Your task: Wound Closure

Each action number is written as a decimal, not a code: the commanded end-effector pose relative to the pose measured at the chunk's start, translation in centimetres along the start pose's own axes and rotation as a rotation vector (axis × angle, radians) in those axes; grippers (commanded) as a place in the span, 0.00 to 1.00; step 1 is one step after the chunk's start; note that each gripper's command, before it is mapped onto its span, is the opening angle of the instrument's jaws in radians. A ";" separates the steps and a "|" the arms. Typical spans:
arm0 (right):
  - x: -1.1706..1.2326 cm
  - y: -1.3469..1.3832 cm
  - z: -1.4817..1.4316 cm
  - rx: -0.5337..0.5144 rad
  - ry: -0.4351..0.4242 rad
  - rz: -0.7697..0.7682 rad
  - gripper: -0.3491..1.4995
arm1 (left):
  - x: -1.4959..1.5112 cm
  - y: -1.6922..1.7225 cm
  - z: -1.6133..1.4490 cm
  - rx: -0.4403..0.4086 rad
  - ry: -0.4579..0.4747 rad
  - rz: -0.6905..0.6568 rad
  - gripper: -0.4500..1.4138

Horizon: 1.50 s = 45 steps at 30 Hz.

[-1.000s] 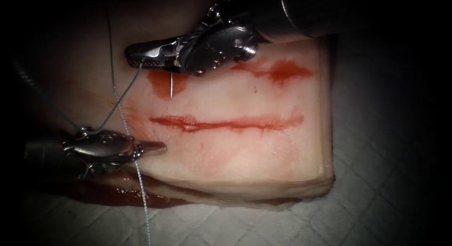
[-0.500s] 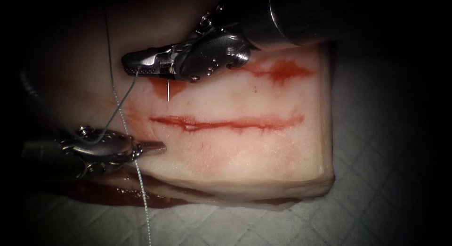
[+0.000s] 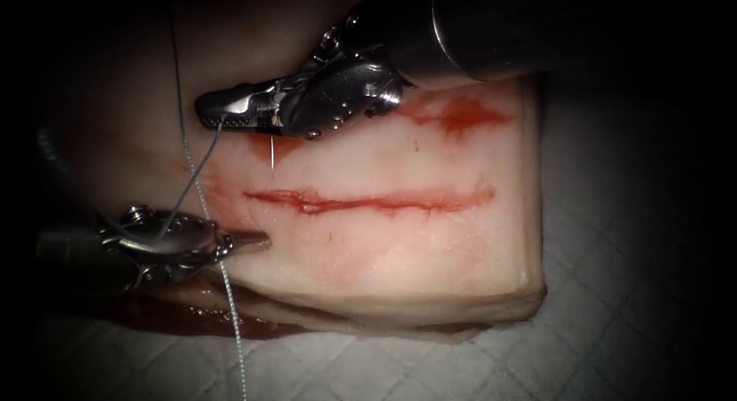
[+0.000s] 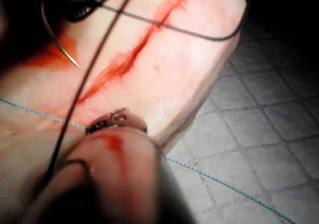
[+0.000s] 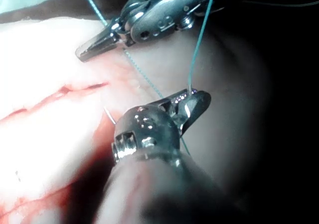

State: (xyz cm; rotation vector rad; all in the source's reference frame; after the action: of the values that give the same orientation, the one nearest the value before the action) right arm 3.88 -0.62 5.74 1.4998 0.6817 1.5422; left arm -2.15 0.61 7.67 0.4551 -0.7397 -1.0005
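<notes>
The tissue [image 3: 430, 255] carries a long horizontal cut [image 3: 368, 201]. My right tool [image 3: 219, 113] lies above the cut's left end, jaws shut on the curved needle [image 3: 273, 151] near its thread end. The needle's point hangs free just over a red patch, not in the tissue; its curve also appears in the left wrist view [image 4: 52, 37]. Thread [image 3: 196, 159] runs from those jaws down across my left tool's wrist. My left tool [image 3: 257, 238] rests at the tissue's left edge below the cut, jaws shut and holding nothing.
A second strand of pale thread [image 3: 230, 309] drops past the left tool onto the quilted cloth [image 3: 614, 316]. Red fluid stains the tissue above the cut [image 3: 461, 113] and pools under its front left edge [image 3: 176, 313].
The right tool has shifted slightly left and down, carrying the needle with it, so less of the needle shows below the jaws. The left tool has not moved.
</notes>
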 end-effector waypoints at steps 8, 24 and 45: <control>-0.02 -0.26 0.07 0.009 0.003 -0.020 0.00 | 0.01 -0.01 0.08 0.000 0.000 0.000 0.00; 0.02 -0.12 0.08 0.003 0.006 -0.032 0.00 | 0.02 -0.01 0.09 -0.002 0.001 -0.006 0.00; -0.04 -0.08 -0.01 -0.004 0.001 -0.018 0.00 | 0.02 -0.01 0.09 -0.002 0.001 -0.011 0.00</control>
State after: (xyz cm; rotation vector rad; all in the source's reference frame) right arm 3.78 -0.65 5.60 1.4869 0.6841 1.5343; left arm -2.16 0.59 7.68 0.4582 -0.7352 -1.0119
